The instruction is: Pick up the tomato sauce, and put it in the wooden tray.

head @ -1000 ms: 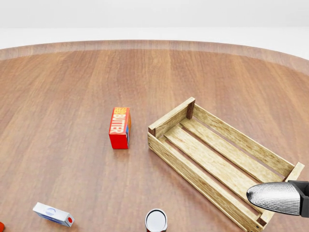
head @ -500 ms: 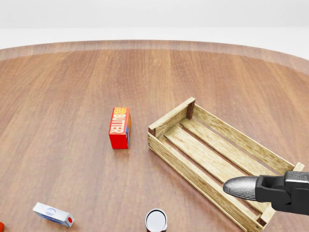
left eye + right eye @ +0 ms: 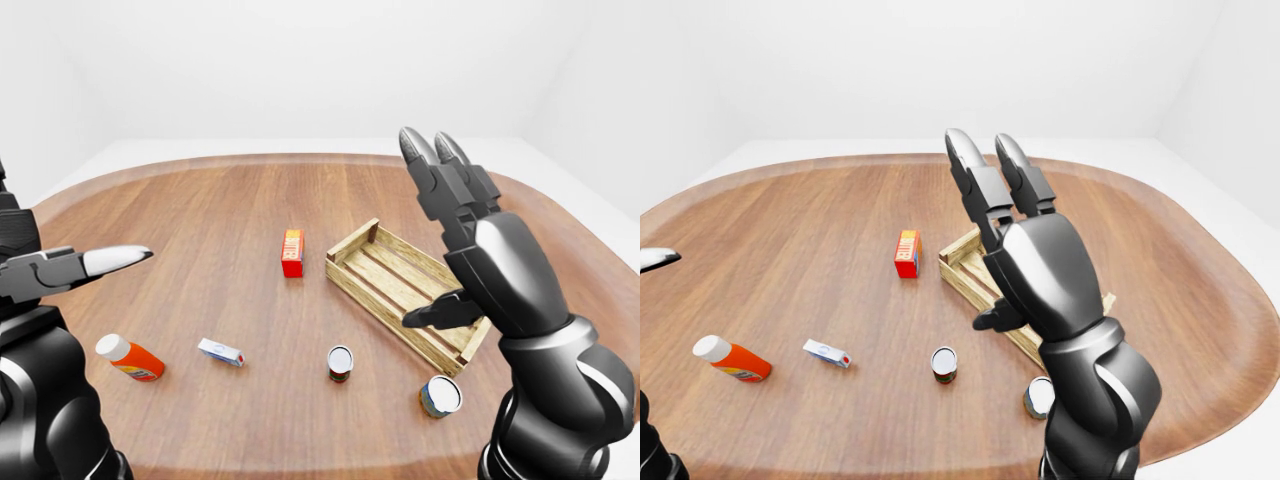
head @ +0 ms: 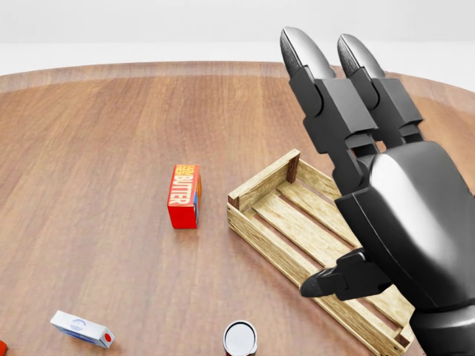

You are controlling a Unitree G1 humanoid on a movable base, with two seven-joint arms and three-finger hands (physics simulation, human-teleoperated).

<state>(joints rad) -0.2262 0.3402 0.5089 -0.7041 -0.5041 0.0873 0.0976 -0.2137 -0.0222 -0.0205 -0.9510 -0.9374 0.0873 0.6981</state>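
The tomato sauce is a small can with a red label and white lid (image 3: 340, 362), standing upright on the round wooden table (image 3: 200, 210), below and left of the wooden tray (image 3: 385, 270). It also shows at the bottom edge of the head view (image 4: 240, 340). The slatted tray holds nothing that I can see. My right hand (image 4: 319, 148) is raised above the tray with its fingers spread open and empty, hiding the tray's right part. My left hand (image 3: 80, 262) is open and empty at the left edge, far from the can.
A red butter box (image 3: 292, 253) stands left of the tray. A small white and blue box (image 3: 220, 351) and an orange bottle with a white cap (image 3: 130, 357) lie lower left. A second can (image 3: 440, 396) stands below the tray near the table edge.
My right hand has risen from the bottom right corner of the head view to stand high over the tray, fingers pointing up. The things on the table have not moved.
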